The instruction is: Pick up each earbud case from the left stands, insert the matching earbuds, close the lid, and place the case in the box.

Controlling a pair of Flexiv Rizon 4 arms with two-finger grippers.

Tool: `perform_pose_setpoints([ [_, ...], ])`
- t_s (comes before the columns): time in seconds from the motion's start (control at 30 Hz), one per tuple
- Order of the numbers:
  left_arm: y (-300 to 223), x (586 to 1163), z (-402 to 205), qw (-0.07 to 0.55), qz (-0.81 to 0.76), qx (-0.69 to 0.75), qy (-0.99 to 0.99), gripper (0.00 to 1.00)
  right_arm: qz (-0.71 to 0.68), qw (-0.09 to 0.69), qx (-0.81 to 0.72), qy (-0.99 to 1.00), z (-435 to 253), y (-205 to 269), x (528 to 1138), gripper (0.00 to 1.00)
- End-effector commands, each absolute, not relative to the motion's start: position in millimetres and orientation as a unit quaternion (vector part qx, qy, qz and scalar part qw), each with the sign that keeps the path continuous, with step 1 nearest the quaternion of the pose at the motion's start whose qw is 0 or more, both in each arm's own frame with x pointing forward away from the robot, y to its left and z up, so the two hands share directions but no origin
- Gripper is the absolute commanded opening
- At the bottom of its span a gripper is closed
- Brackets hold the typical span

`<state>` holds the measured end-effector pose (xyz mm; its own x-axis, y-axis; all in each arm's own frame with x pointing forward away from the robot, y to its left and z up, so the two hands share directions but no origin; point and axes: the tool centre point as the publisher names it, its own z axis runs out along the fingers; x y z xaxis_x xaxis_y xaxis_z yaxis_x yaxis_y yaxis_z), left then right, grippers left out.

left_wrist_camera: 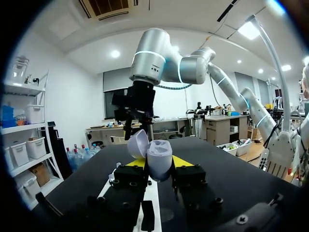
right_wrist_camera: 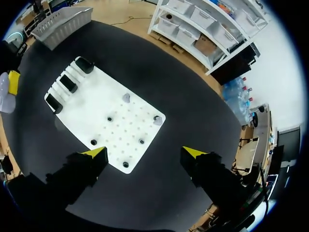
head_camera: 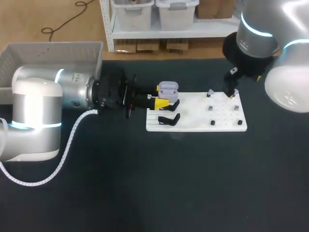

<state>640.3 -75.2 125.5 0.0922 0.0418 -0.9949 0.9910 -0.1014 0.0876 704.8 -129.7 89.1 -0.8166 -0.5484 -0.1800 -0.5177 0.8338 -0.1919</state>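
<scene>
Earbud case (head_camera: 168,89): lavender, off its stand, held above the ten o'clock corner of the white board (head_camera: 198,116); lid (left_wrist_camera: 137,143) hinged open, cavity facing up.
Left gripper (left_wrist_camera: 159,163): closed on the case body from two sides, yellow tips pressed against its flanks; arm entering from nine o'clock.
Right gripper (right_wrist_camera: 145,152): jaws spread wide, holding nothing; hovering above the board's one o'clock corner in the head view, with the board beneath and ahead of the fingers in its own wrist view.
Earbuds (right_wrist_camera: 126,98): two small lilac pieces on the board's peg field, both near the far edge, one of them at the one o'clock corner; neither touched by a finger.
Stands (right_wrist_camera: 67,83): black holders in a row along the board's nine o'clock edge; no other case showing on them, as far as visible.
Box (head_camera: 53,50): pale grey bin at the table's ten o'clock, well apart from the board; no case showing in the part seen.
Done, by the look of it: first step only, case lifted and opened for loading.
Left to do: pick both earbuds, seat them in the open case, shut the lid, carry the case to the box.
Likely step in hand: right gripper lining up over an earbud, not yet down on it.
</scene>
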Motion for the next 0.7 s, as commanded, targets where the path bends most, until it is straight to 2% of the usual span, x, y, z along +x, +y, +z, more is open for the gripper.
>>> perform_pose_setpoints([
  [0.03, -75.3, 638.6, 125.3, 0.487, -0.487, 0.557, 0.464, 0.0, -0.062, 0.099, -0.273, 0.955, 79.9, -127.7, 718.0, 1.0],
  [0.7, -75.3, 638.6, 125.3, 0.487, -0.487, 0.557, 0.464, 0.0, -0.053, 0.103, -0.259, 0.959, 75.3, -131.6, 718.9, 1.0],
])
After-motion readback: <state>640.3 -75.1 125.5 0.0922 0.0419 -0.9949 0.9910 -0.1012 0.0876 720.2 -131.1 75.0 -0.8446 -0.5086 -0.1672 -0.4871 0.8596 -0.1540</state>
